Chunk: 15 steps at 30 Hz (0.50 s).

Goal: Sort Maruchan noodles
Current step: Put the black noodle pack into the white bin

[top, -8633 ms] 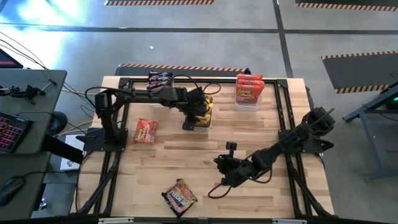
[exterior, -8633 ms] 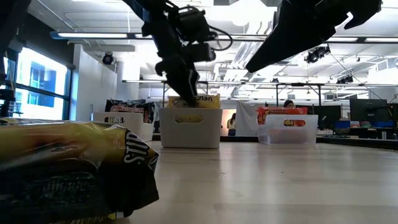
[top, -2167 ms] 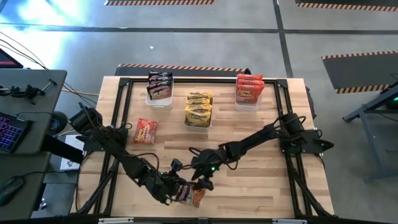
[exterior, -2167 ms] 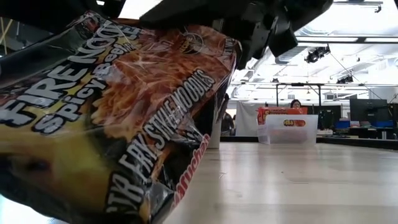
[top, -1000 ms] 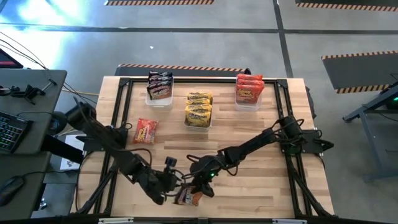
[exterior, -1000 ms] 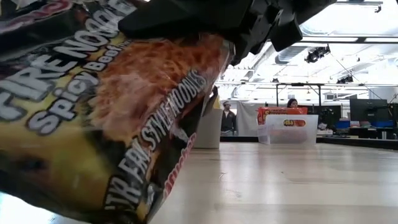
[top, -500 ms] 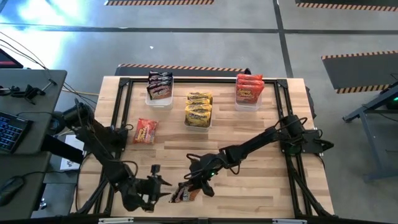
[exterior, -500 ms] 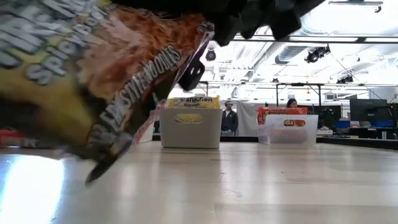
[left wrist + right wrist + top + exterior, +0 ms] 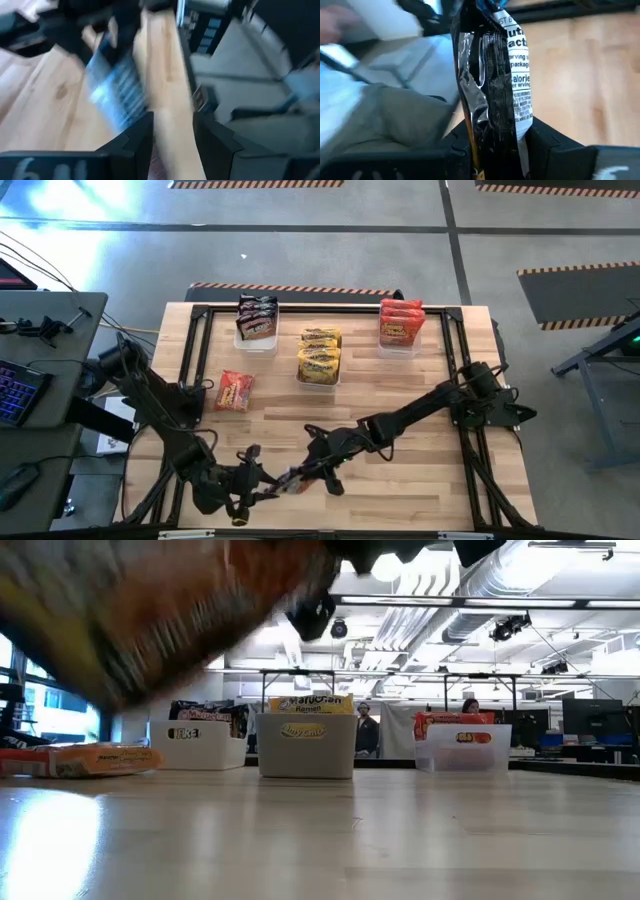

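Note:
A dark Maruchan noodles packet (image 9: 492, 70) with white label print stands on edge between the fingers of my right gripper (image 9: 495, 142), near the table's front edge (image 9: 297, 477). In the low view the packet (image 9: 150, 610) hangs blurred above the table. My left gripper (image 9: 256, 481) is just to its left, open, with the packet's free end between its fingers (image 9: 172, 135). A red-orange packet (image 9: 233, 391) lies flat on the table at the left. My right gripper pinches the dark packet between its two fingers at one end (image 9: 492, 122), on its two flat faces. The rest of the packet stands out beyond the fingertips, edge-on to the wrist camera. The packet is lifted clear of the table.
Three clear bins stand along the far side: one with dark packets (image 9: 257, 320), one with yellow packets (image 9: 320, 355), one with red packets (image 9: 400, 328). The black frame rails (image 9: 180, 430) run along the table's left and right edges. People show far behind in the low view.
My left gripper has come from the yellow packets' bin to the dark packet near the table's front edge, rolling as it went. My right gripper has taken hold of the packet, which has turned and come up clear of the table.

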Each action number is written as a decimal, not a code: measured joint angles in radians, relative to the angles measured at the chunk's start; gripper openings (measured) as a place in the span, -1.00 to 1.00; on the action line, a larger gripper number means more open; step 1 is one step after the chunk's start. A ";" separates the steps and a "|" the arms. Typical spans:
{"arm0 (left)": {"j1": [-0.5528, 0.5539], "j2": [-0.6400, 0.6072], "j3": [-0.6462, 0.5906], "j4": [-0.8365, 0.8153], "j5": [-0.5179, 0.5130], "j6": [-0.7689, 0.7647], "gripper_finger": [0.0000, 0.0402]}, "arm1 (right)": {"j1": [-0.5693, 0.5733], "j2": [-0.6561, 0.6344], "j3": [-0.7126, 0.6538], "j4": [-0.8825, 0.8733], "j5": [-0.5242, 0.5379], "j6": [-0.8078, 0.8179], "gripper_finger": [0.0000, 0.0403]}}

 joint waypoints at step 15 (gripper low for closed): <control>0.068 -0.025 0.000 -0.158 0.051 -0.213 0.34 | 0.006 0.002 0.000 -0.004 0.025 -0.044 -0.53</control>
